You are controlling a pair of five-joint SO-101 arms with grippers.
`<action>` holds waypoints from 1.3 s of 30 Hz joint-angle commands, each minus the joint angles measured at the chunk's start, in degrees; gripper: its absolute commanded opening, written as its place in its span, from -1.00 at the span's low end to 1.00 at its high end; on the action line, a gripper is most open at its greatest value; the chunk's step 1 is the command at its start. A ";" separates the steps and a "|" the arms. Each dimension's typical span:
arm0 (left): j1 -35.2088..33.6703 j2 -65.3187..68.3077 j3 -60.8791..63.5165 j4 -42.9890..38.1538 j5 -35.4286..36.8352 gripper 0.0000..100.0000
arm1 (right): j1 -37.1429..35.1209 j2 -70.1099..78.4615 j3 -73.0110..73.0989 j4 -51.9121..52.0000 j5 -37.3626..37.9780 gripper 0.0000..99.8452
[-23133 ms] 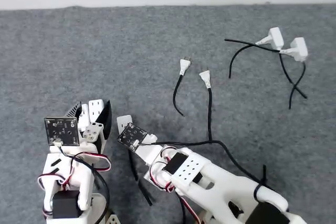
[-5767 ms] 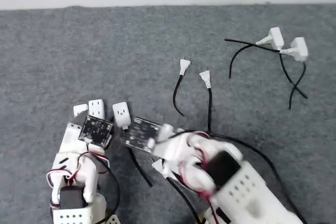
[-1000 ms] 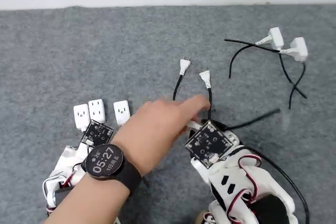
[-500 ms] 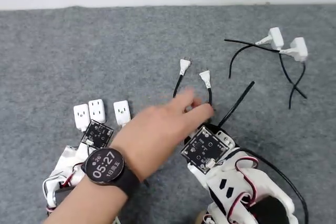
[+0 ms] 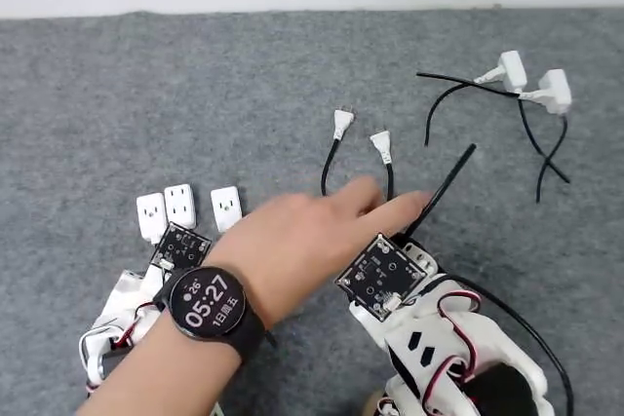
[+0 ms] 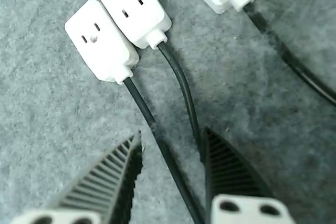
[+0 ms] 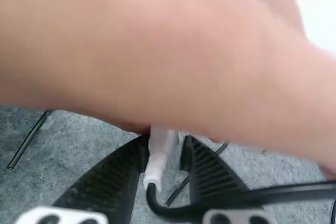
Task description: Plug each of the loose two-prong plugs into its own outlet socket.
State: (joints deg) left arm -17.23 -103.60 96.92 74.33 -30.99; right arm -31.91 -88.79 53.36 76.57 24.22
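Observation:
Three white outlet sockets (image 5: 179,205) lie in a row at the left. In the left wrist view two sockets (image 6: 100,40) sit ahead of my open left gripper (image 6: 172,136), whose fingers straddle their black cords (image 6: 181,90). My right gripper (image 7: 165,139) is closing on a white two-prong plug (image 7: 159,153), near the table's middle. Its black cord (image 5: 444,182) sticks out toward the far right. A person's hand (image 5: 302,236) with a watch lies over this gripper and touches the plug. Two loose plugs (image 5: 341,124) lie beyond it.
Two more white plugs (image 5: 531,83) with crossed black cords lie at the far right corner. The person's forearm (image 5: 166,367) crosses above my left arm (image 5: 127,314). The right arm's base (image 5: 448,358) and its cable fill the near right. Grey carpet covers the table.
The person's fingers slid right, over my right gripper. The held plug's cord swung from lying out to the right to pointing toward the far right. My left arm moved down.

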 commanded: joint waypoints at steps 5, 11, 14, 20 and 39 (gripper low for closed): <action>0.26 -0.70 -0.48 0.35 -0.53 -0.64 | -0.66 1.01 -2.20 -0.31 -0.26 -0.99; 0.26 -0.70 -0.48 0.35 -0.53 -0.64 | -0.66 1.01 -2.20 -0.22 -0.26 -0.98; 0.26 -0.70 -0.48 0.35 -0.53 -0.64 | -0.66 1.01 -2.20 -0.13 -0.26 -0.98; 0.26 -0.70 -0.48 0.35 -0.53 -0.64 | -0.66 1.01 -2.29 -0.13 -0.26 -0.97; 0.44 -0.70 -0.48 0.35 -0.53 -0.64 | -0.92 1.01 -2.20 -0.22 -0.79 -0.80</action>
State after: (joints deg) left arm -17.23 -103.60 96.92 74.33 -30.99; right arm -32.18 -87.91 53.63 76.66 23.96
